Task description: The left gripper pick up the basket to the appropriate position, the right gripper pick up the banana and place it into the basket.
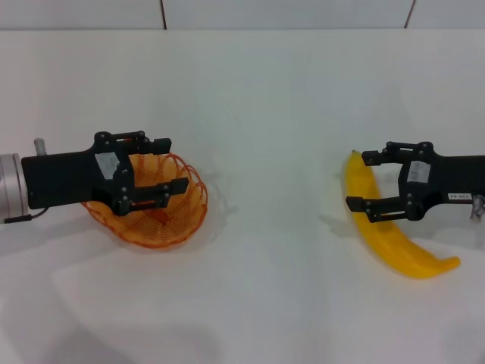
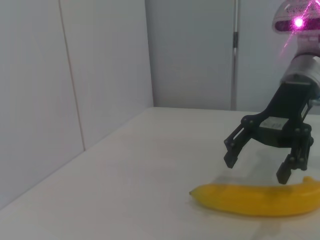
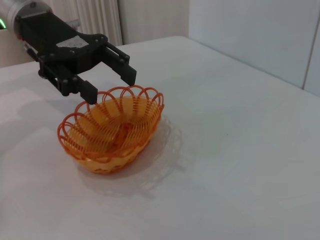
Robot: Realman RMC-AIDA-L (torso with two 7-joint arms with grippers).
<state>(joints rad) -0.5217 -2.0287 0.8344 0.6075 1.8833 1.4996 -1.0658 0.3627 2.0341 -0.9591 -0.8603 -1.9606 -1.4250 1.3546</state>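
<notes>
The orange wire basket (image 1: 163,224) rests on the white table at the left. It also shows in the right wrist view (image 3: 115,131). My left gripper (image 1: 173,164) is open and hovers over the basket's rim on its arm's side, one finger on each side of the rim; in the right wrist view (image 3: 111,86) it is just above the rim, not closed on it. The yellow banana (image 1: 402,250) lies on the table at the right. My right gripper (image 1: 358,180) is open over the banana's far half; in the left wrist view (image 2: 257,168) its fingertips hang just above the banana (image 2: 255,199).
The white table (image 1: 265,114) stretches between the basket and the banana. Pale wall panels (image 1: 288,11) stand behind the table's far edge.
</notes>
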